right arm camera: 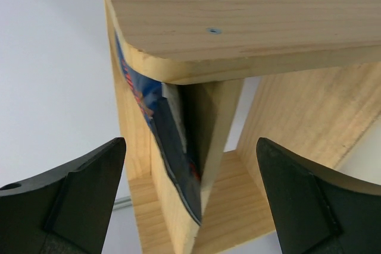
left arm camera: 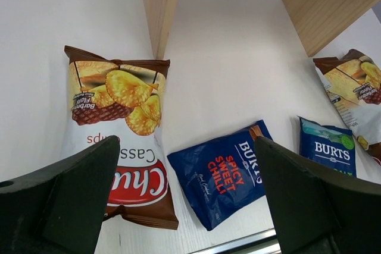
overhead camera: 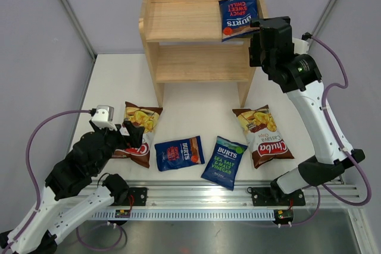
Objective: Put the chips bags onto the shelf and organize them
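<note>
Now one Burts bag (overhead camera: pixel 238 16) rests on the shelf (overhead camera: pixel 178 22), right gripper (overhead camera: pixel 257 31) released; left gripper (overhead camera: pixel 131 135), also agape, must next seize another bag (left arm camera: pixel 125 105).

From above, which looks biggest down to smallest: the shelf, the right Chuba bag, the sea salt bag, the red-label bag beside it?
1. The shelf, by far.
2. The right Chuba bag.
3. The sea salt bag and the red-label bag beside it look about alike, so I won't rank one over the other.

Bright, even, diffuse light, with faint soft shadows beneath the shelf (overhead camera: pixel 196 63) — close fingers (left arm camera: pixel 59 200) in wrist views look soft.
</note>
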### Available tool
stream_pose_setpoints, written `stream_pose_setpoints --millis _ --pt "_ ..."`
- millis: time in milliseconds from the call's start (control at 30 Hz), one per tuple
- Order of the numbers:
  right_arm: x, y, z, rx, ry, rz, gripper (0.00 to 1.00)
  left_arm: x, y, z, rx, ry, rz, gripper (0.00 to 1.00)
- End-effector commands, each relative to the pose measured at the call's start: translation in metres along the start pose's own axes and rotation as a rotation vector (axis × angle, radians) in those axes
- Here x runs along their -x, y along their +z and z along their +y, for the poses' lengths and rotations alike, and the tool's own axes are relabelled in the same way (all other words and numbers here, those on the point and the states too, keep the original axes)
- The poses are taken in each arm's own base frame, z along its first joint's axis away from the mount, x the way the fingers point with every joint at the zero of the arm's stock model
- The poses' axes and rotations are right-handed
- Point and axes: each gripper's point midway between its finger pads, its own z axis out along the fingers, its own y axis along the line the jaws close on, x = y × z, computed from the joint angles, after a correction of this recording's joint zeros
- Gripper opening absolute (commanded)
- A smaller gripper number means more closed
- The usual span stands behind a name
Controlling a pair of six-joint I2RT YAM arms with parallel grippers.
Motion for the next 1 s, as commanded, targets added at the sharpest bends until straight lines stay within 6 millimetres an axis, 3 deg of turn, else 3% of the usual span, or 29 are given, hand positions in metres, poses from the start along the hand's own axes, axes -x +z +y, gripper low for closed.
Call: stream_pose_setpoints --millis 0,33,100,167,200,233,533,633,700,833,867,933,967 --pt "0.0 -0.009 -0.013 -0.011 -0.081 0.041 0.99 0.006 0.003 0.003 0.032 -0.014 -0.022 0.99" --pt "0.004 -0.018 -0.006 0.024 -0.07 0.054 1.0 0.006 0.003 0.003 0.036 -0.014 -0.022 0.99" --pt "0.001 -0.02 -0.02 0.013 -0.105 0.078 0.99 0.006 0.004 0.005 0.047 -0.014 -0.021 0.99" --pt "0.011 -0.038 -0.017 0.063 -0.115 0.095 1.0 0.005 0.006 0.005 0.057 -0.007 -0.01 0.99" --pt "0.009 -0.036 -0.034 0.044 -0.143 0.101 1.0 0.005 0.007 0.005 0.062 -0.007 -0.008 0.99" --pt "0.021 -0.054 -0.022 0.112 -0.116 0.1 0.99 0.004 0.008 0.005 0.066 -0.002 -0.001 0.99" --pt "0.071 -0.13 -0.024 0.326 -0.436 0.079 0.99 -0.002 0.015 -0.002 0.048 0.01 0.042 0.99" --pt "0.066 -0.151 -0.033 0.399 -0.614 0.155 1.0 -0.01 0.018 -0.018 -0.026 0.018 0.093 0.99" --pt "0.05 -0.166 -0.046 0.466 -0.79 0.275 0.99 -0.024 0.02 -0.039 -0.126 0.019 0.173 0.99" --pt "0.023 -0.2 -0.101 0.549 -0.983 0.545 1.0 -0.06 0.031 -0.071 -0.251 0.001 0.357 0.99" --pt "0.012 -0.198 -0.123 0.553 -1.0 0.611 0.99 -0.077 0.035 -0.077 -0.275 0.008 0.424 0.99" --pt "0.009 -0.227 -0.132 0.691 -1.006 0.682 1.0 -0.087 0.041 -0.087 -0.32 0.019 0.469 0.99" --pt "-0.003 -0.242 -0.148 0.746 -1.012 0.807 0.99 -0.099 0.044 -0.094 -0.346 0.029 0.535 0.99"
